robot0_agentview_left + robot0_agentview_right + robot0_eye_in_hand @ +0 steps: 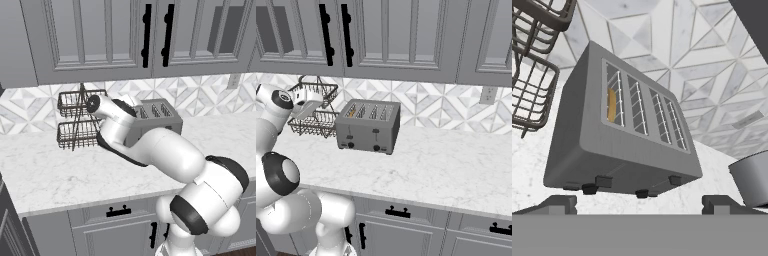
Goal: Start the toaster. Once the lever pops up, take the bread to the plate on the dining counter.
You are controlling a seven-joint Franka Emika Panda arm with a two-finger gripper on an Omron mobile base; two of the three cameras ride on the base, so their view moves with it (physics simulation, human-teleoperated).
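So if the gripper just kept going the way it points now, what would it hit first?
Most likely the toaster: it sits dead ahead of the open gripper in the hand view, front and levers nearest. The wire rack is off to the side. How far off the toaster is can't be told.

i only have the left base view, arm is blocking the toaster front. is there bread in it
Observer: Yes. The hand view shows a tan slice of bread in the end slot of the toaster, the slot nearest the wire basket rack.
Operator: are the levers pushed down yet
Observer: The right base view shows the left dark lever low on the toaster's front, so it looks started.
Operator: gripper open?
Observer: Yes. In the hand view the gripper has its fingertips wide apart, holding nothing, short of the toaster's front.
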